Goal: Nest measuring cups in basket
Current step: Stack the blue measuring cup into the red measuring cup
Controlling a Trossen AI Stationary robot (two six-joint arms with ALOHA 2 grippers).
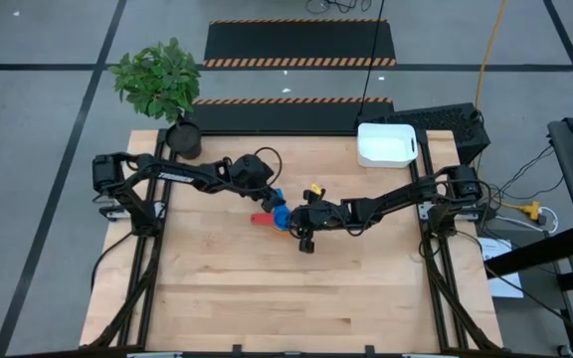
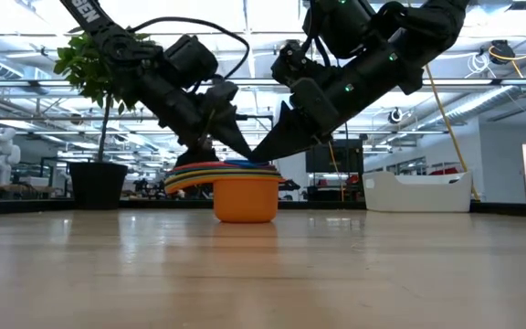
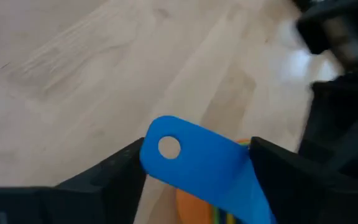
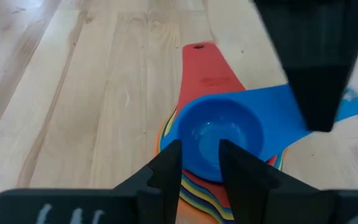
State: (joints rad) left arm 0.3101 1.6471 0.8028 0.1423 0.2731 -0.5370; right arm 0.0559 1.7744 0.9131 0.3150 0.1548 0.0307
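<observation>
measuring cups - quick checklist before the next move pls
1. Cups nested: the measuring cups sit in one stack, blue cup on top: ok.
2. Stack in the basket: not ok, it stands on the table.
3. Right gripper pinches the blue cup's rim: not ok, its fingers stand apart.
4. Left gripper straddles the blue handle, whether gripping: cannot tell.
5. Basket interior free: cannot tell.

A light wooden table stands on a grey floor marked with dark lines. A leafy green plant in a dark round pot sits at the table's far left corner. Beyond the far edge lies a black mat with orange-striped borders. A yellow cable runs across the floor
</observation>
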